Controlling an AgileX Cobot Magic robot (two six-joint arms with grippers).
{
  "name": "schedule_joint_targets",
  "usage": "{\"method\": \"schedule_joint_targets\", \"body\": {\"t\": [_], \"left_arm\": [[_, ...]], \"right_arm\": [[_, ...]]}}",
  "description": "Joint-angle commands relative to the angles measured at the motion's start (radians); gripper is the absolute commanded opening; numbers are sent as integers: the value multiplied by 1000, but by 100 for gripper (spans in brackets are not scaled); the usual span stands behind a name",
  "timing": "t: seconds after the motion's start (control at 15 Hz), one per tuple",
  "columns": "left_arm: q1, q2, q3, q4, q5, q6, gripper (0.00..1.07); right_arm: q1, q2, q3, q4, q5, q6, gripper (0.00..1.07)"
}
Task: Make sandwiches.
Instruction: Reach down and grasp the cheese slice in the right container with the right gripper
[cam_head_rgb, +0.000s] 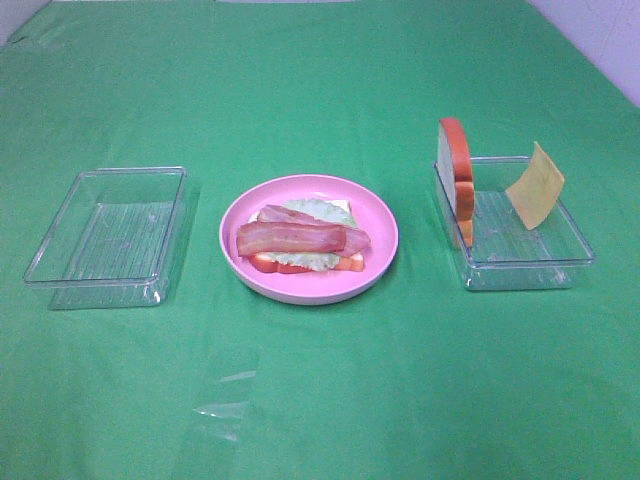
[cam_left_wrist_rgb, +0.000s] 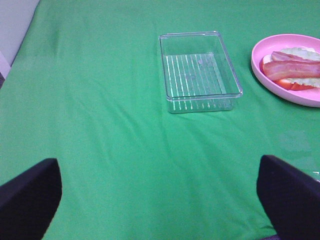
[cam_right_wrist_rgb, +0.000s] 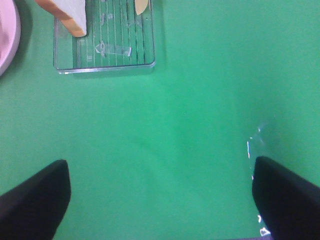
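On the pink plate (cam_head_rgb: 375, 215) lies the sandwich stack: a bread slice (cam_head_rgb: 345, 264) at the bottom, a pale green lettuce leaf (cam_head_rgb: 320, 211) on it and reddish-brown bacon strips (cam_head_rgb: 292, 238) on top. It also shows in the left wrist view (cam_left_wrist_rgb: 292, 70). In the right clear box (cam_head_rgb: 520, 265) a second bread slice (cam_head_rgb: 456, 175) stands on edge against the left wall and a yellow cheese square (cam_head_rgb: 536, 185) leans on the right wall. My left gripper (cam_left_wrist_rgb: 160, 200) and right gripper (cam_right_wrist_rgb: 160, 197) are open and empty, over bare cloth. Neither gripper shows in the exterior view.
An empty clear box (cam_head_rgb: 110, 235) stands left of the plate, also in the left wrist view (cam_left_wrist_rgb: 200, 72). A scrap of clear film (cam_head_rgb: 225, 395) lies on the green cloth in front of the plate. The right box shows in the right wrist view (cam_right_wrist_rgb: 105, 50).
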Motion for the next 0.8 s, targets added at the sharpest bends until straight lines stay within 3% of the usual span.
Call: {"method": "schedule_joint_targets", "body": {"t": [0.07,0.27,0.47,0.53,0.8], "left_arm": [[5,-11,0,-9,-11,-3,98],[5,-11,0,-9,-11,-3,98],[5,-11,0,-9,-11,-3,98],[5,-11,0,-9,-11,-3,98],[5,-11,0,-9,-11,-3,98]], "right_arm": [[0,190,-130,22,-3,-42,94],[0,439,-324,47,4,-60,94],[0,703,-590,55,90,-103,94],[-1,850,-774,56,167,-136,94],[-1,1044,-1001,84,216,-160,94]]}}
